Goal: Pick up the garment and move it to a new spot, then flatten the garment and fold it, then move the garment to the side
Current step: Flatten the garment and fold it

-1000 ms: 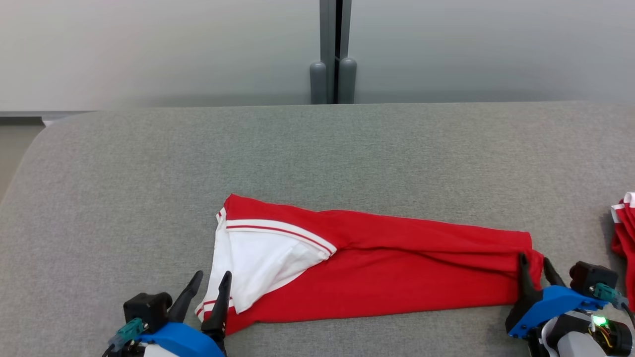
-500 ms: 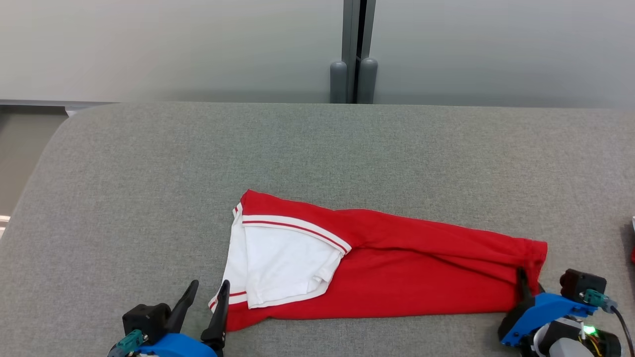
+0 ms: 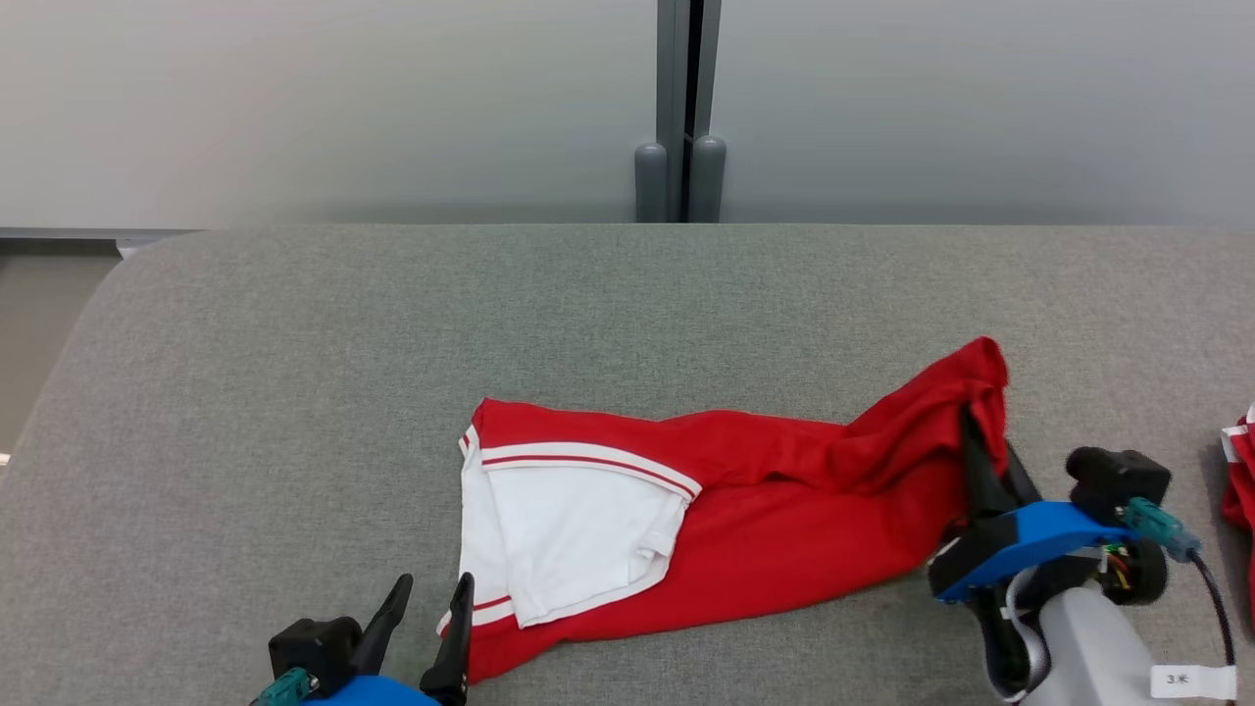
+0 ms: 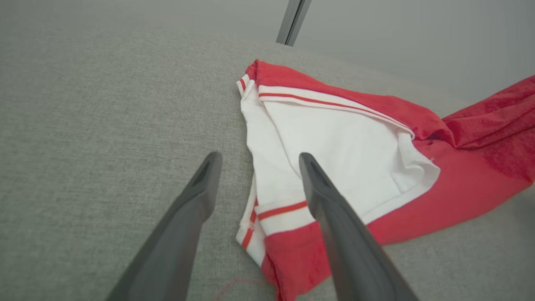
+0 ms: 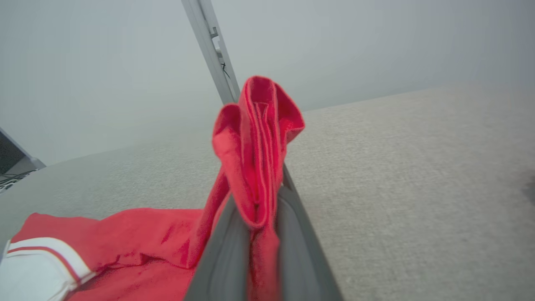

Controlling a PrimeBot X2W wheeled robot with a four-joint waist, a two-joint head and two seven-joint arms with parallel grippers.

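Garment (image 3: pixel 765 520): red, with white lining and a striped hem showing at its left end. It lies along the near half of the counter (image 3: pixel 294 373). Its right end is raised off the surface, bunched and pinched between the closed fingers of the right hand (image 3: pixel 988 439). In the right wrist view the folded cloth stands up above the fingertips. The rest of the cloth rests flat, creased toward the raised end.

Left hand (image 3: pixel 434 585): fingers spread, holding nothing, straddling the near-left hem corner. Contact with the cloth cannot be told.

Open room: a wide bare strip runs between the garment and the counter's far edge, and more bare surface reaches left to its rounded edge. On the right, a second red-and-white piece (image 3: pixel 1237 471) sits at the frame edge, well apart from the raised end.

Versus half a second ago: the right end then lay flat with the hand at it; now it is lifted and carried back and leftward. The left end and left hand keep the same relation. The head camera has shifted slightly.
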